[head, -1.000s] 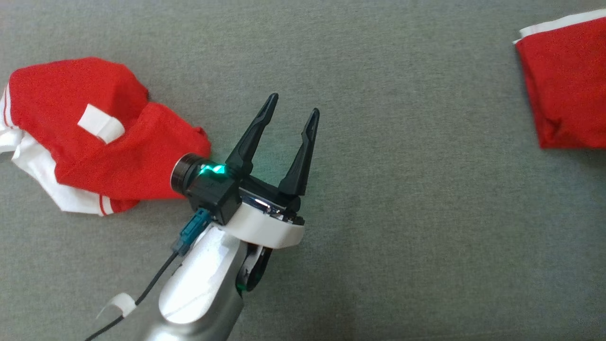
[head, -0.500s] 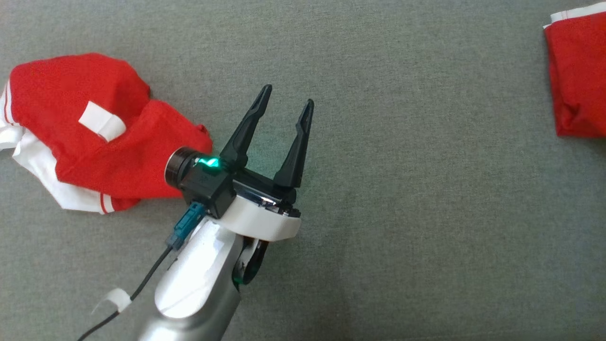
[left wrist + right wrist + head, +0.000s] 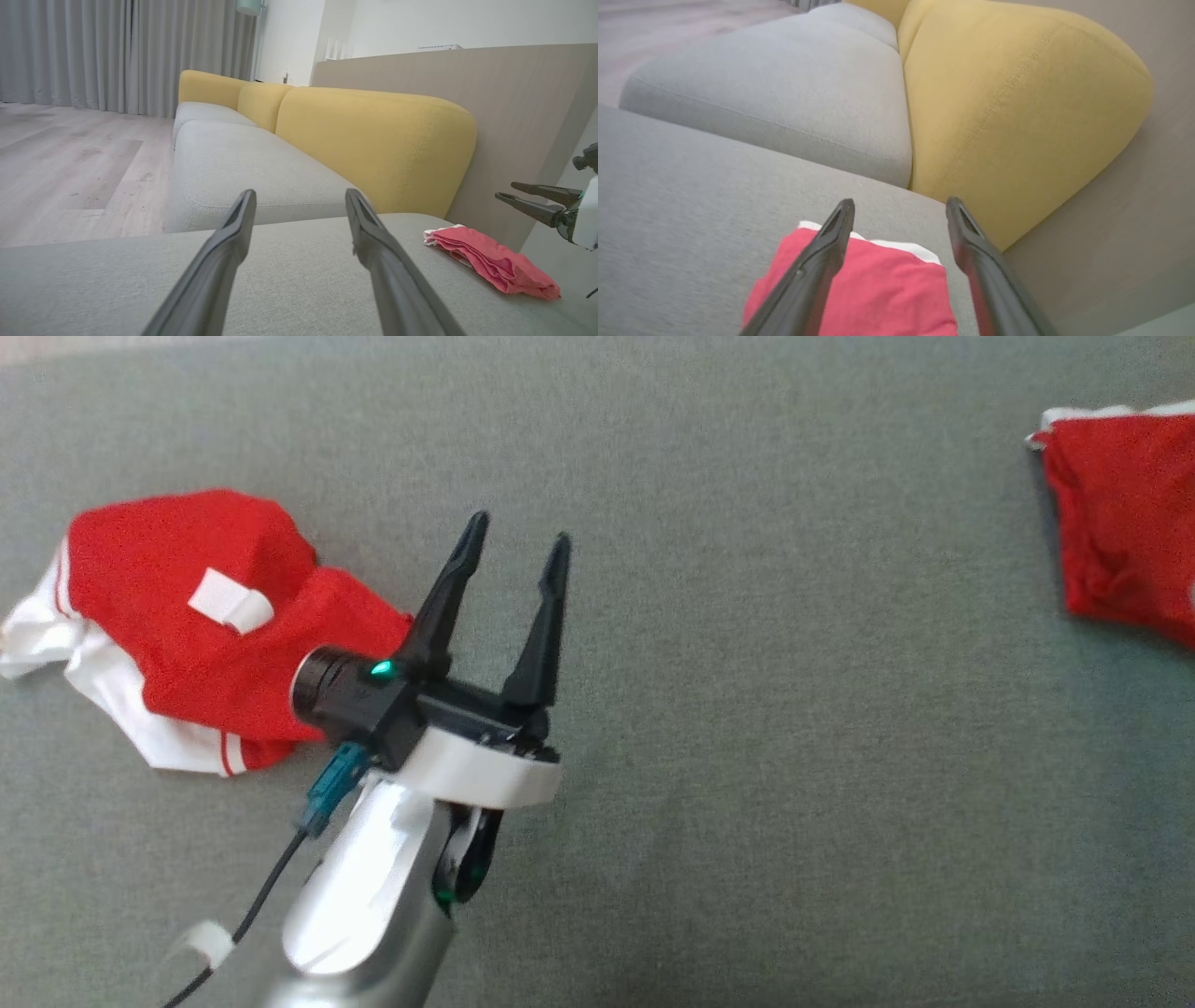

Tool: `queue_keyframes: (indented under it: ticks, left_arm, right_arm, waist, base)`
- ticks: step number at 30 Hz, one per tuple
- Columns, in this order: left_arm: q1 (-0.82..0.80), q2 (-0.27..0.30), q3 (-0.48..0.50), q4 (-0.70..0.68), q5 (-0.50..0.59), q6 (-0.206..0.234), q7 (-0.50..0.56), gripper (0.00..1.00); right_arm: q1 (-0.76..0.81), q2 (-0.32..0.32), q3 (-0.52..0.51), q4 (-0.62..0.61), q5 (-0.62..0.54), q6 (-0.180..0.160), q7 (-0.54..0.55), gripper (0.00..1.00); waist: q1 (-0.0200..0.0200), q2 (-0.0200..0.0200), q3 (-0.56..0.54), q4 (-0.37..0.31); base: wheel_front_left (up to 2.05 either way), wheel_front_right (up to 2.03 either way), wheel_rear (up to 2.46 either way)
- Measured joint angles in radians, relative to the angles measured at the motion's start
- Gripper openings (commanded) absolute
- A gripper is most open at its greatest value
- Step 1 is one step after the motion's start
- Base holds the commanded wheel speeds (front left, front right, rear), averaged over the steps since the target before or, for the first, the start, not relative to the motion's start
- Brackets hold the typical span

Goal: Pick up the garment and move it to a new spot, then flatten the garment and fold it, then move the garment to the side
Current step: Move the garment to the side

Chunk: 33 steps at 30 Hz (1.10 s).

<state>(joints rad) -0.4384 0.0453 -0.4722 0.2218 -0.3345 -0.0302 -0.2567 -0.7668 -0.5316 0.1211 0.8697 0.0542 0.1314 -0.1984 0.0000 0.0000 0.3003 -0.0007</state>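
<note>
At the far left of the grey fabric seat [image 3: 794,709] lies a crumpled red garment with white trim [image 3: 177,616], bunched in a heap with a small white tag [image 3: 230,600] on top and white cloth spilling out at its left and near edges. Just right of it, the left gripper [image 3: 519,529] hangs over bare grey fabric on its pale forearm, its two dark fingers spread wide with nothing between them. Its wrist camera housing overlaps the heap's right edge in the head view. Whether it touches the cloth cannot be told.

In the left wrist view, that left gripper [image 3: 299,200] shows the same gap between its fingers. Beyond them are the grey fabric seat [image 3: 303,280], a row of mustard-yellow back cushions [image 3: 373,140], a pale wooden floor [image 3: 70,163] and grey curtains [image 3: 93,46].

The folded red garment with a white edge [image 3: 1120,541] lies well apart from the heap, at the far right of the seat and partly cut off by the picture's edge. In the left wrist view it is a flat, layered bundle [image 3: 490,263] near the seat's right end, close to the yellow cushions. The right gripper [image 3: 507,190] hangs above and to its right, clear of the cloth.

In the right wrist view, the right gripper [image 3: 900,203] has its fingers spread apart and holds nothing, with the folded red garment with a white edge [image 3: 878,284] flat on the seat beneath them.
</note>
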Motion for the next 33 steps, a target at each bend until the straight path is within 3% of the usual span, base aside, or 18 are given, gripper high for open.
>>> queue_keyframes:
  ticks: [11, 22, 33]
  left_arm:
    - [0.156, 0.0, 0.16, -0.014, 0.032, -0.001, 0.0, 1.0]
    - [0.283, 0.0, 0.239, -0.026, 0.044, -0.023, 0.0, 1.0]
    - [0.325, 0.001, 0.254, -0.016, 0.035, -0.032, 0.0, 1.0]
  right_arm:
    - [0.143, 0.178, -0.014, -0.295, 0.095, 0.0, 0.001, 1.0]
    - [0.419, 0.441, -0.1, -0.522, 0.115, 0.0, 0.046, 1.0]
    - [0.615, 0.475, -0.073, -0.51, 0.15, 0.0, -0.005, 1.0]
  waist:
    - [-0.0002, 0.0, -0.162, -0.008]
    - [-0.0002, 0.0, -0.252, -0.003]
    - [0.0, 0.0, -0.272, 0.003]
  base:
    - [0.0, 0.0, 0.0]
    - [0.0, 0.0, 0.0]
    - [0.0, 0.0, 0.0]
